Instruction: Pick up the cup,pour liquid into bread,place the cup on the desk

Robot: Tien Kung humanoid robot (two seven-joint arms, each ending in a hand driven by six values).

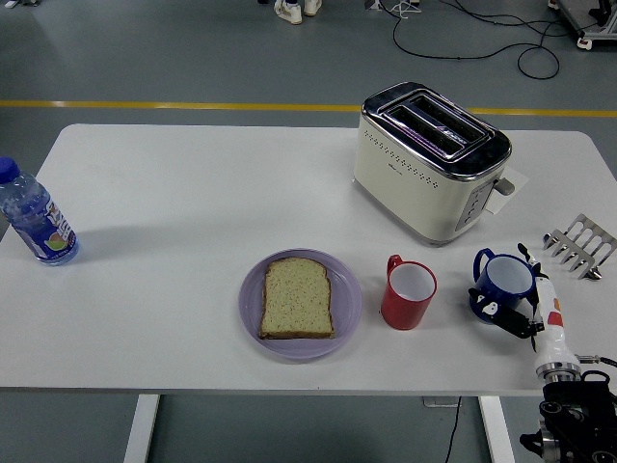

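Glossy cream toaster (429, 159) with chrome top; matt white table (193, 212); porous bread (298, 298).

A lab: grey floor (193, 58), yellow line (174, 104), loose cables (501, 34).
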